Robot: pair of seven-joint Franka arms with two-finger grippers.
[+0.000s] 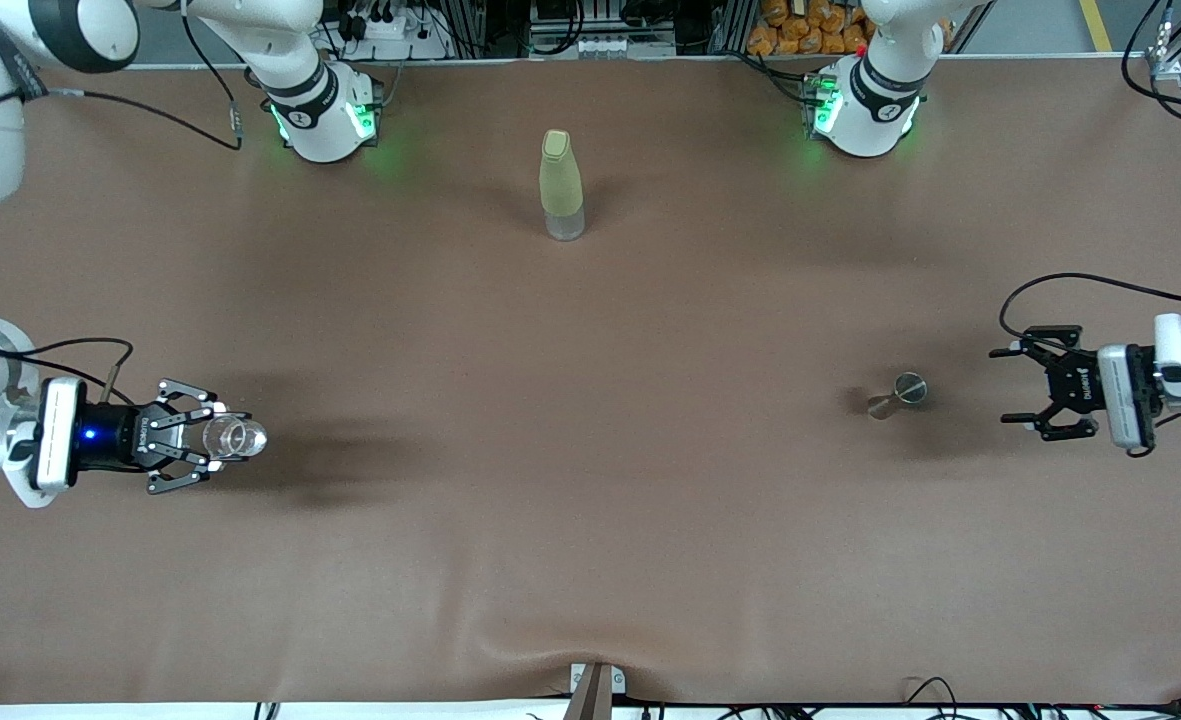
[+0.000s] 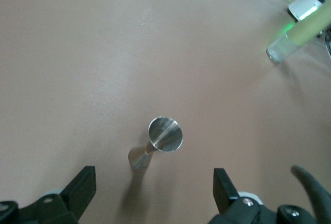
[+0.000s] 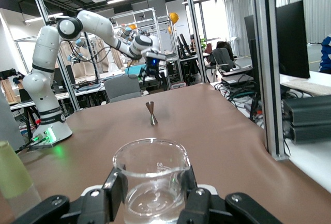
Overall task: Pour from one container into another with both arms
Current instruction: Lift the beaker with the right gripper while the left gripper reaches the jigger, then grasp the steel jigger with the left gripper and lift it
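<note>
The first part of the job looks done: the right tool (image 1: 212,437) is clamped on the clear glass cup (image 1: 233,437), holding it upright over the bench (image 1: 590,560) at the right arm's end, roughly at nine o'clock on the brown surface as the front camera sees it. In the right wrist view the cup (image 3: 151,178) sits between the black fingers (image 3: 115,187) with a little clear liquid in its bottom, so nothing appears poured out yet. The metal measuring cup (image 1: 900,393) stands alone on the bench near the left arm's end, at about three o'clock, and well apart from the glass. The left tool (image 1: 1028,395) hovers just beside it toward the bench's edge, its jaws spread wide and holding nothing; the left wrist view shows the measuring cup (image 2: 158,146) ahead of the open fingers (image 2: 83,187), not yet between them. A tall yellow-green bottle (image 1: 561,185) stands untouched near twelve o'clock. Judging by this, what is left is gripping the measuring cup, bringing the two vessels together, and the pour itself.
</note>
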